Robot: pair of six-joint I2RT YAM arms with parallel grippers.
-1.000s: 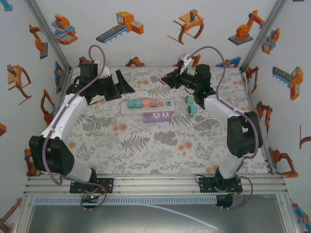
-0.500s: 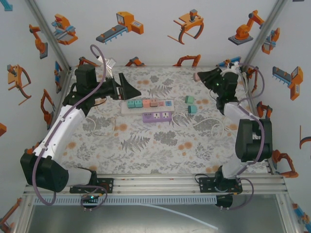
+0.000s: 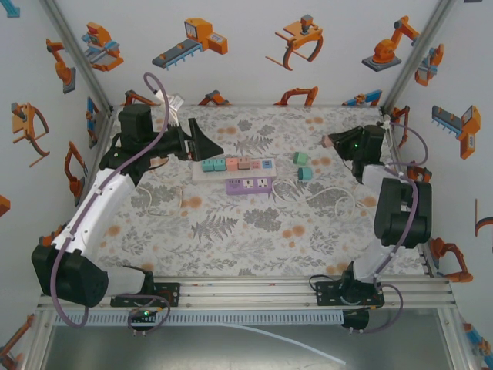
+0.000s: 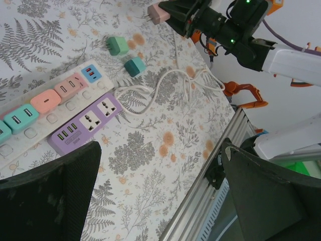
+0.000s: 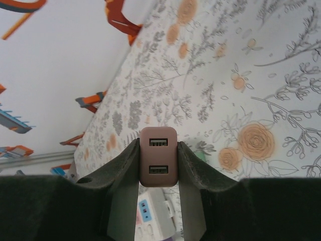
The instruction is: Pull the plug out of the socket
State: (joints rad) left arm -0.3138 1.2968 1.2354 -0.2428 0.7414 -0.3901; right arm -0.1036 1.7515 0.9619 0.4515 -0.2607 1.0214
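The right fingers [image 5: 120, 175] are shut tight on a pink plug [image 5: 158, 163], one finger on each side. The plug is up in the air at the far right of the surface [image 3: 254, 231], well apart from the white strip [image 4: 70, 106]. So I think this plug is already out of its socket. Its face with two little ports looks back at the wrist camera, so its long way points out from the fingers. Two green plugs [image 3: 300, 158] lie loose on the surface, between the pink plug and the strip. I think the next move is to put the pink plug down near them.

The left fingers [image 4: 50, 201] are wide open and hold nothing. They hang just behind the left end of the white strip, which runs left to right. A row of plugs [image 4: 45, 100] sits in it. The left arm is much nearer to them than the right arm is.
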